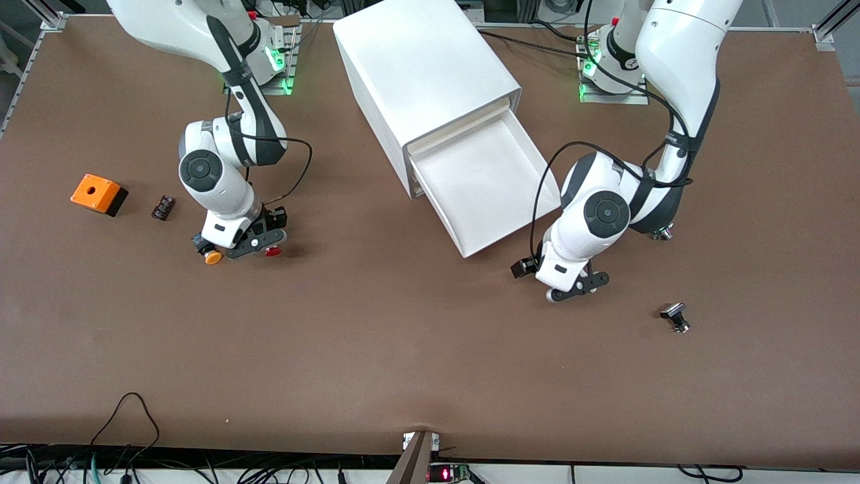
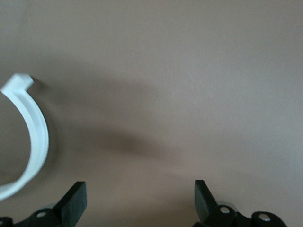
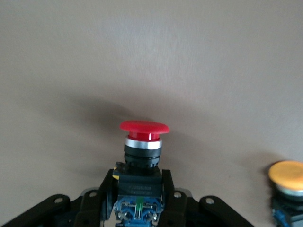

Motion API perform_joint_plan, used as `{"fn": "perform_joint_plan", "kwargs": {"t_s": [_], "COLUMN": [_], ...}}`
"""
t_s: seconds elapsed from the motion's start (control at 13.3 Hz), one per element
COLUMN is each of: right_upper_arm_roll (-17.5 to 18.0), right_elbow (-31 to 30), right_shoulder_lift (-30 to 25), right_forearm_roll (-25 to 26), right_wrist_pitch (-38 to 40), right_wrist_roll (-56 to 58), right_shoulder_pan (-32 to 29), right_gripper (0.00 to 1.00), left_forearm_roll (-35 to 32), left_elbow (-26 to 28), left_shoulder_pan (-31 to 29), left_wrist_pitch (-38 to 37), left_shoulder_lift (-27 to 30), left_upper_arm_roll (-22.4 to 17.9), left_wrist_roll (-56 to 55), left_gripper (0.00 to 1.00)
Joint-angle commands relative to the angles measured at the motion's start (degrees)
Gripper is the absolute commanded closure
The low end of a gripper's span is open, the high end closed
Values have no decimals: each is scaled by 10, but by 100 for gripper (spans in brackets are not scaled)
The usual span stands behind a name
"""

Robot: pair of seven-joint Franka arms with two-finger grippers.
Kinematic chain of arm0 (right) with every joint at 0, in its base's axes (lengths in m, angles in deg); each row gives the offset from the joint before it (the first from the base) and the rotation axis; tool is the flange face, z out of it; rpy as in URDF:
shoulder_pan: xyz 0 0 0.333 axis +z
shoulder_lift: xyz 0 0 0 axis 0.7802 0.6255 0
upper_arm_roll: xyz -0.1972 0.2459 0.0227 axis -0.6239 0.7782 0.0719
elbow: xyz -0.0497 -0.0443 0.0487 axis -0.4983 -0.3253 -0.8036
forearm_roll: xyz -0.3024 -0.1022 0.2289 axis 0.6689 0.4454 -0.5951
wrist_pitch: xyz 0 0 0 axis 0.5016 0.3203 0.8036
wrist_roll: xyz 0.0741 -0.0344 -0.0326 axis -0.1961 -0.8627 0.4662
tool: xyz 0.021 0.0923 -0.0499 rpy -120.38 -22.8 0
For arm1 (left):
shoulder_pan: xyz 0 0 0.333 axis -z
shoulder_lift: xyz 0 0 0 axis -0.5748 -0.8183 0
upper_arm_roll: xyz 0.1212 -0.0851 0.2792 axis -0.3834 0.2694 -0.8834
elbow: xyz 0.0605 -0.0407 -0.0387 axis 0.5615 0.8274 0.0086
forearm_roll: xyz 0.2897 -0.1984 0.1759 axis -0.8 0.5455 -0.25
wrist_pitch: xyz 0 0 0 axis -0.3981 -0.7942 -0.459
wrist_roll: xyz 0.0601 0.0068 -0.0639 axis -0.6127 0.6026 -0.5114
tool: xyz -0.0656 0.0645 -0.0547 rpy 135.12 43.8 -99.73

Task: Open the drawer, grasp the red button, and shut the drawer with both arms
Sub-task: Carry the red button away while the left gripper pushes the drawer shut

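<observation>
Red mushroom-capped push button is clamped between right gripper fingers, cap at 12 o'clock | left gripper is held wide over table.

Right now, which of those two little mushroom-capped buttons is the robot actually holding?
The red-capped button. The right gripper is shut on its black body, while the orange-capped button stands free on the table beside it.

Even overhead light, soft shadows; wrist views slightly blurred.
</observation>
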Motion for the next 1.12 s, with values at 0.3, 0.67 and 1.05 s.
{"fn": "perform_joint_plan", "kwargs": {"t_s": [0.3, 0.67, 1.05], "right_upper_arm_roll": [10, 11, 11], "right_elbow": [-30, 52, 200], "right_shoulder_lift": [-7, -35, -55], "right_forearm_roll": [0, -1, -4], "right_wrist_pitch": [-20, 81, 262], "right_wrist_roll": [-9, -40, -62], "right_shoulder_pan": [-20, -22, -22], "right_gripper": [0, 0, 0], "left_forearm_roll": [52, 107, 144], "left_elbow": [83, 162, 216], "left_shoulder_pan": [34, 36, 37], "left_wrist_pitch": [19, -3, -11], "left_shoulder_lift": [43, 106, 116], "left_upper_arm_roll": [-4, 43, 134], "left_wrist_roll": [-5, 0, -2], "left_gripper": [0, 0, 0]}}
